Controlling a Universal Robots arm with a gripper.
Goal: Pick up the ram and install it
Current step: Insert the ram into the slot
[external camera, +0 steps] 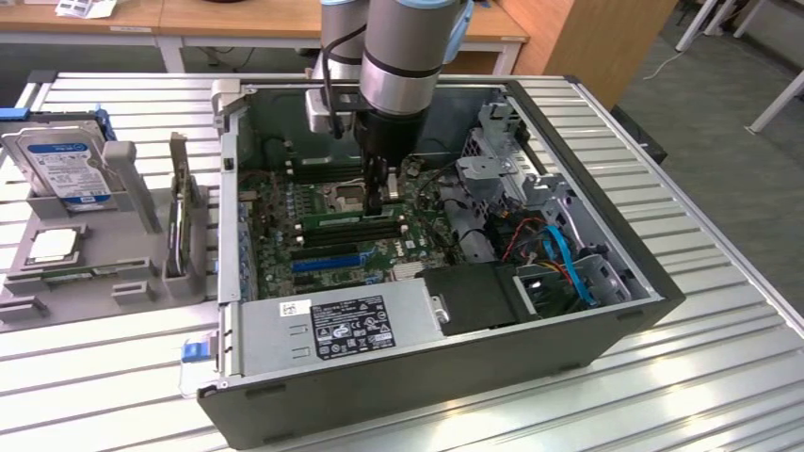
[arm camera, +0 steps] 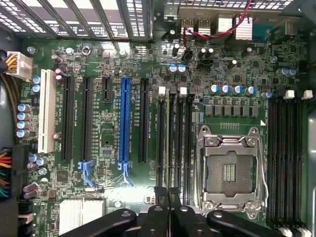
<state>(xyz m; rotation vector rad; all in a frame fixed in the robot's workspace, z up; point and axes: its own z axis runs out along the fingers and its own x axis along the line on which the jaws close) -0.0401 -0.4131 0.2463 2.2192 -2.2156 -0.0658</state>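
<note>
The ram (arm camera: 169, 143) appears edge-on as a thin green strip lying along one of the black memory slots (arm camera: 180, 138) beside the empty processor socket (arm camera: 229, 170). My gripper (arm camera: 169, 217) is shut on its near end, with the black fingers (arm camera: 155, 219) pressed together around it. In the exterior view the gripper (external camera: 379, 196) reaches straight down into the open computer case (external camera: 603, 311). The green ram (external camera: 352, 221) lies level at the slots just under the fingertips. Whether it is fully seated I cannot tell.
Outside the case, at the exterior view's left, a grey holder (external camera: 75, 273) carries a hard drive (external camera: 63, 165) and an upright expansion card (external camera: 183, 217). Inside are the power supply (external camera: 339, 325), drive cage and cables (external camera: 566, 259), and a blue card slot (arm camera: 124, 121).
</note>
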